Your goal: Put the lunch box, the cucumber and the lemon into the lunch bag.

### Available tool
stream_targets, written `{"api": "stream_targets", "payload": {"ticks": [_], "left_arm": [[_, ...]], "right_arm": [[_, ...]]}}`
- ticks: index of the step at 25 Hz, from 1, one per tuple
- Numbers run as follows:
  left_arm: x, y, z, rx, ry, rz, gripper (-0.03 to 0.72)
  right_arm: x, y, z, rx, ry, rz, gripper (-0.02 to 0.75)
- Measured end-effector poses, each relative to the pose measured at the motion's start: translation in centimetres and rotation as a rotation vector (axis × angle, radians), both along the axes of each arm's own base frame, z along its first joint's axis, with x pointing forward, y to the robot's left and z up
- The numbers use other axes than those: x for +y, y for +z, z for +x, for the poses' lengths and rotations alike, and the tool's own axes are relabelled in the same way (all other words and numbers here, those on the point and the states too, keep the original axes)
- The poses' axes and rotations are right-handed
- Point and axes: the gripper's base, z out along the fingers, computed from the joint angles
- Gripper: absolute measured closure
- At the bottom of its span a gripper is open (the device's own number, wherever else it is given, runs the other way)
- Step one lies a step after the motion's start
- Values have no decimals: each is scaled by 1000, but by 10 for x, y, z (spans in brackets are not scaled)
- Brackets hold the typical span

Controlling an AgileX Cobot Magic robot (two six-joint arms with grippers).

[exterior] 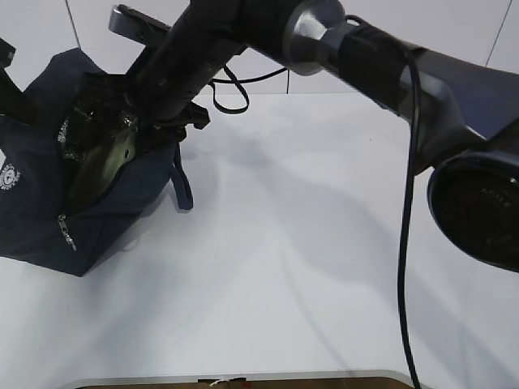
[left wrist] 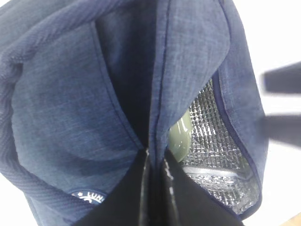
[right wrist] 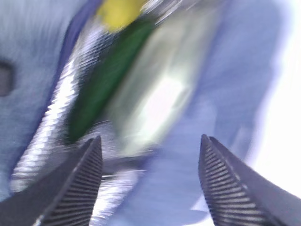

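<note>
The navy lunch bag [exterior: 40, 211] stands at the table's left with its mouth open and silvery lining showing. My left gripper [left wrist: 156, 157] is shut on the bag's fabric rim [left wrist: 160, 94], holding it up. The right gripper [right wrist: 150, 141] hangs open over the bag's mouth with nothing between its fingers. Below it, blurred, lie the yellow lemon [right wrist: 120, 12], the dark green cucumber [right wrist: 108, 80] and the pale green lid of the lunch box [right wrist: 160, 94], all inside the bag. The lunch box lid [left wrist: 181, 136] also shows against the lining in the left wrist view.
My right arm [exterior: 365, 49] stretches across the top of the exterior view from the right to the bag. A black cable [exterior: 403, 243] hangs from it. The white table [exterior: 308, 259] runs right of the bag to the front edge [exterior: 243, 379].
</note>
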Motion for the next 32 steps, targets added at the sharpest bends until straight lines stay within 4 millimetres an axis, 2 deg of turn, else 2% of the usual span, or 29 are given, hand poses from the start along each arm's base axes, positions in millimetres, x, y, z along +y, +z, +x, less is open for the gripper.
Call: {"api": "stream_targets", "payload": {"ticks": [3, 7, 10, 13, 17, 22, 32], "left_arm": [[0, 0, 0, 2, -1, 2, 699], [0, 0, 0, 2, -2, 1, 699], [0, 0, 0, 3, -3, 1, 699], [0, 0, 0, 3, -3, 1, 699], [0, 0, 0, 3, -3, 1, 699], [0, 0, -1, 6, -5, 0, 699], [0, 0, -1, 14, -10, -1, 699]], "right_arm": [[-8, 6, 0, -26, 49, -46, 228], [-23, 31, 3, -113, 54, -126, 228], [-34, 50, 6, -209, 12, -200, 227], [-41, 54, 10, -252, -44, -265, 227], [-42, 50, 12, -245, -61, -287, 227], [-37, 30, 16, -197, -50, -286, 227], [-32, 7, 21, -138, -60, -291, 227]]}}
